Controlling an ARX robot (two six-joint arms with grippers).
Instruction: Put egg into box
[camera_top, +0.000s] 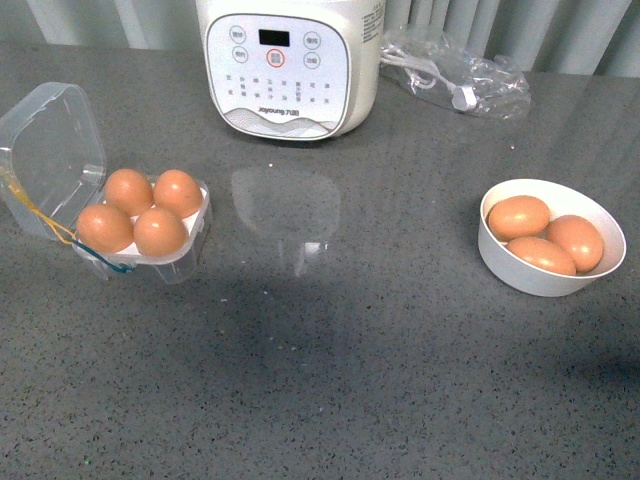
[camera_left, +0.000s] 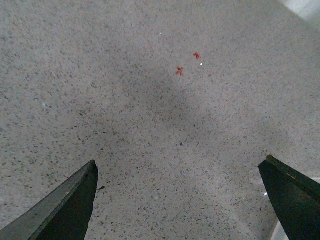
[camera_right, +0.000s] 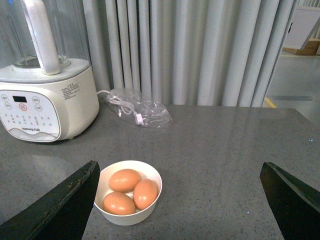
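Observation:
The clear egg box (camera_top: 60, 160) lies open at the left of the grey table, lid tipped back, with yellow and blue strings. Several orange-brown eggs (camera_top: 160, 230) fill its cells. Three more eggs (camera_top: 545, 253) lie in a round white bowl (camera_top: 500, 262) at the right; the bowl (camera_right: 150, 210) and its eggs (camera_right: 124, 180) also show in the right wrist view. My left gripper (camera_left: 180, 167) is open over bare table. My right gripper (camera_right: 180, 170) is open and empty, back from the bowl. Neither arm shows in the front view.
A white soy-milk machine (camera_top: 290, 65) stands at the back centre and also shows in the right wrist view (camera_right: 42, 100). A clear bag with a white cord (camera_top: 460, 75) lies at the back right. Grey curtains hang behind. Two small red marks (camera_left: 180, 71) dot the table.

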